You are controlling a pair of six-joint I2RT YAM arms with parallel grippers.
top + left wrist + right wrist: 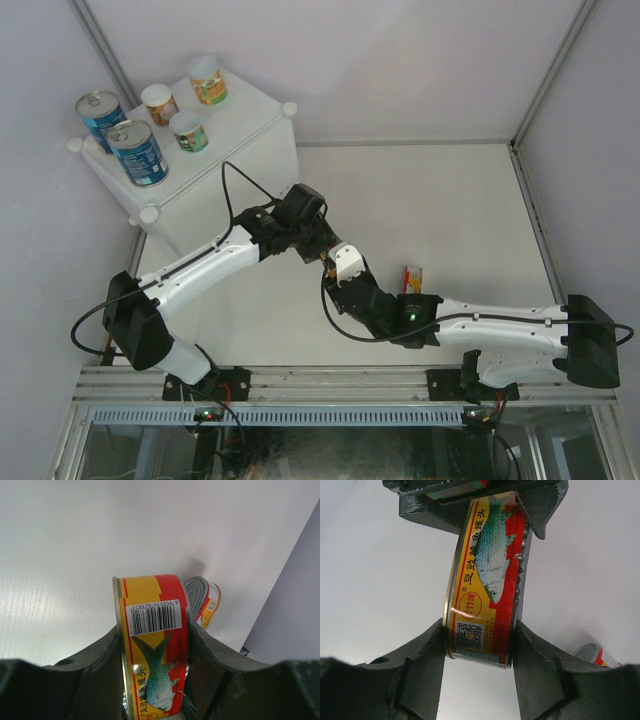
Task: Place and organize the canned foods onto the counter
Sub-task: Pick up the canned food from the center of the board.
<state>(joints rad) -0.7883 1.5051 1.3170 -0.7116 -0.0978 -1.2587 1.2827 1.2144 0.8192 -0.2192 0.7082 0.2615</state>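
A white tabletop (450, 200) fills the overhead view, walled by pale panels. In the upper left of the frame stands the counter (243, 118), a white cube with round knobs at its corners. Five cans stand upright on it. Two tall blue cans (138, 152) sit close together at its left edge, and three small cans (189, 131) are spread above and to the right of them. The right part of its top is bare, which looks like room for what remains.

Two black-and-white arms rise from a rail at the bottom edge. The left arm (200, 270) reaches up and right, the right arm (500, 325) reaches left, and they meet mid-frame, to the lower right of the counter.

Between them hangs a flat oval tin (482, 605), red and yellow with a fish on its label, held on edge above the tabletop. The left jaws pinch one end and the right jaws pinch the other, each pair pressed on the tin's flat lids. This looks like a handover or a regrip. The counter lies on the left arm's side, but which way the tin is passing cannot be told.

A second tin (413, 278) stands on edge on the tabletop, just beside the right arm's wrist, not yet collected. A black cable (235, 190) loops off the left arm near the counter's wall. The tall cans at the counter's lower edge could block a low approach.
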